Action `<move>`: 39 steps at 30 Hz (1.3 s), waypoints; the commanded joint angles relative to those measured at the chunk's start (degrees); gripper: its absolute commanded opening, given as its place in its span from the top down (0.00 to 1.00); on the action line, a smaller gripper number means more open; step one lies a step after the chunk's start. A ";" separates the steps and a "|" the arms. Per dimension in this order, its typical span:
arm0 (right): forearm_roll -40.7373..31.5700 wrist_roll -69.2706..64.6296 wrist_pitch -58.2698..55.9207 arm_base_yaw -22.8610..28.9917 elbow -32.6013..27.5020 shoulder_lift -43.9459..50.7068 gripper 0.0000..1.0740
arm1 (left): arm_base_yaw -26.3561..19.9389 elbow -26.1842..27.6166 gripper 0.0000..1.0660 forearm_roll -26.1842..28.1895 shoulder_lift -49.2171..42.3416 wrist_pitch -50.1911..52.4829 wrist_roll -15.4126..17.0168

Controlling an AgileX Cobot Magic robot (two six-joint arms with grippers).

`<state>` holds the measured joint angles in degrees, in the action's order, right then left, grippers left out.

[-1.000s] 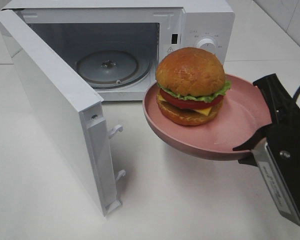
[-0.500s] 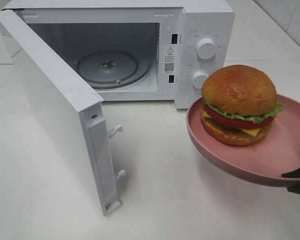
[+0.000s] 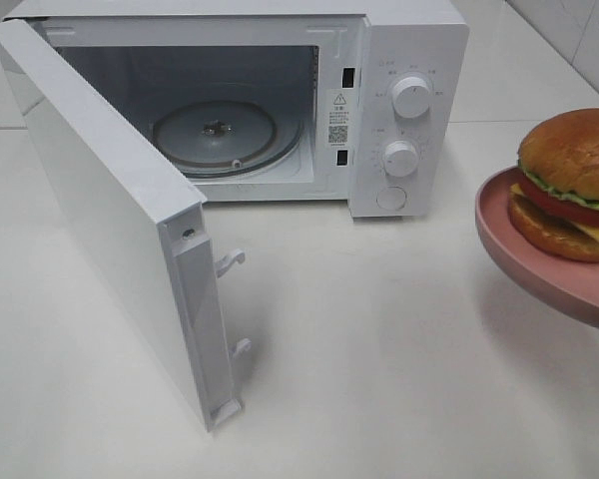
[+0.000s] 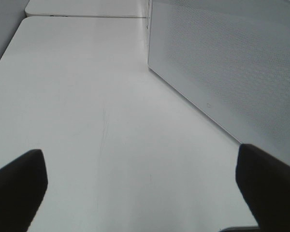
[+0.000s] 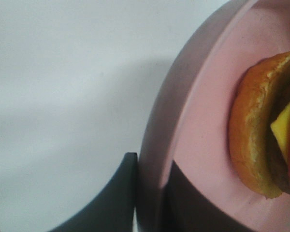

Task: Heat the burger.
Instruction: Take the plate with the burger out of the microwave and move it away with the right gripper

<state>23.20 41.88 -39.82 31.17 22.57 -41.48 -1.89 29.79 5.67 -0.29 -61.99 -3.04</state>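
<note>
Plate (image 3: 524, 261) with the burger (image 3: 571, 185) has swung right since the last frames, away from the microwave (image 3: 379, 60), now half out of view at the tabletop's right edge and held off the surface. My right gripper (image 5: 152, 193) has its fingers pinching the plate rim. Left gripper (image 4: 145, 186) fingers spread wide, nothing between them, just above bare tabletop (image 3: 379, 379). Door (image 3: 110, 220) open toward the near-left; turntable (image 3: 220, 132) in the cavity at the far edge.
</note>
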 commanded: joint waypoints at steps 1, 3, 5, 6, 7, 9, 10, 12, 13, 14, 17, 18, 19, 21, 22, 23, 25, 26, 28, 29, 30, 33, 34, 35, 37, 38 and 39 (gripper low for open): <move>5.96 -6.42 0.63 -0.29 0.23 0.80 1.00 | 0.00 -0.17 0.08 0.11 -0.92 0.69 -0.06; 7.96 -9.28 0.06 -0.29 -0.34 0.80 1.00 | 0.00 -0.17 0.08 0.11 -0.92 0.69 -0.06; 9.17 -11.12 -0.17 -0.29 -0.92 0.80 1.00 | 0.00 -0.17 0.08 0.11 -0.92 0.69 -0.06; 11.29 -15.07 -0.40 -0.29 -2.23 0.80 1.00 | 0.00 -0.17 0.08 0.11 -0.92 0.69 -0.06; 11.29 -15.07 -0.40 -0.29 -2.23 0.80 1.00 | 0.00 -0.17 0.08 0.11 -0.92 0.69 -0.06; 13.58 -22.23 -0.46 -0.29 -4.13 0.80 1.00 | 0.00 -0.17 0.08 0.11 -0.92 0.69 -0.06; 13.58 -22.23 -0.46 -0.29 -4.13 0.80 1.00 | 0.00 -0.17 0.08 0.11 -0.92 0.69 -0.06; 15.24 -26.36 -0.46 -0.29 -4.81 0.80 1.00 | 0.00 -0.17 0.08 0.11 -0.92 0.69 -0.06; 17.13 -30.54 -0.74 -0.29 -5.04 0.80 1.00 | 0.00 -0.17 0.08 0.11 -0.92 0.69 -0.06; 18.28 -32.77 -1.20 -0.29 -5.04 0.63 1.00 | 0.00 -0.17 0.08 0.11 -0.92 0.69 -0.06; 21.54 -38.22 -3.09 -0.29 -5.04 -0.80 1.00 | 0.00 -0.17 0.08 0.11 -0.92 0.69 -0.06; 21.54 -38.22 -3.09 -0.29 -5.04 -0.80 1.00 | 0.00 -0.17 0.08 0.11 -0.92 0.69 -0.06; 23.15 -41.37 -4.41 -0.29 -5.04 -2.52 1.00 | 0.00 -0.17 0.08 0.11 -0.92 0.69 -0.06; 24.35 -43.26 -4.76 -0.29 -4.93 -4.41 1.00 | 0.00 -0.17 0.08 0.11 -0.92 0.69 -0.06; 25.10 -44.40 -4.76 -0.29 -4.93 -5.33 1.00 | 0.00 -0.17 0.08 0.11 -0.92 0.69 -0.06; 25.10 -44.40 -4.76 -0.29 -4.93 -5.33 1.00 | 0.00 -0.17 0.08 0.11 -0.92 0.69 -0.06; 25.61 -48.19 -4.64 -0.29 -4.30 -7.51 1.00 | 0.00 -0.17 0.08 0.11 -0.92 0.69 -0.06; 25.61 -48.19 -4.64 -0.29 -4.30 -7.51 1.00 | 0.00 -0.17 0.08 0.11 -0.92 0.69 -0.06; 25.61 -52.31 -4.76 -0.29 -2.98 -9.17 1.00 | 0.00 -0.17 0.08 0.11 -0.92 0.69 -0.06; 26.01 -56.84 -5.16 -0.29 -1.78 -11.40 1.00 | 0.00 -0.17 0.08 0.11 -0.92 0.69 -0.06; 26.36 -58.96 -5.44 -0.29 -1.38 -12.66 1.00 | 0.00 -0.17 0.08 0.11 -0.92 0.69 -0.06; 26.81 -67.95 -7.28 -0.29 0.74 -18.28 1.00 | 0.00 -0.17 0.08 0.11 -0.92 0.69 -0.06; 26.81 -67.95 -7.28 -0.29 0.74 -18.28 1.00 | 0.00 -0.17 0.08 0.11 -0.92 0.69 -0.06; 26.81 -69.56 -7.68 -0.29 1.38 -19.82 1.00 | 0.00 -0.17 0.08 0.11 -0.92 0.69 -0.06; 26.99 -73.91 -8.54 -0.29 2.92 -22.86 1.00 | 0.00 -0.17 0.08 0.11 -0.92 0.69 -0.06; 27.27 -78.09 -9.45 -0.29 4.13 -25.61 1.00 | 0.00 -0.17 0.08 0.11 -0.92 0.69 -0.06; 27.27 -78.09 -9.45 -0.29 4.13 -25.61 1.00 | 0.00 -0.17 0.08 0.11 -0.92 0.69 -0.06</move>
<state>46.29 -32.26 -47.10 31.17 25.27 -65.37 -1.89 29.79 5.67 -0.29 -61.99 -3.04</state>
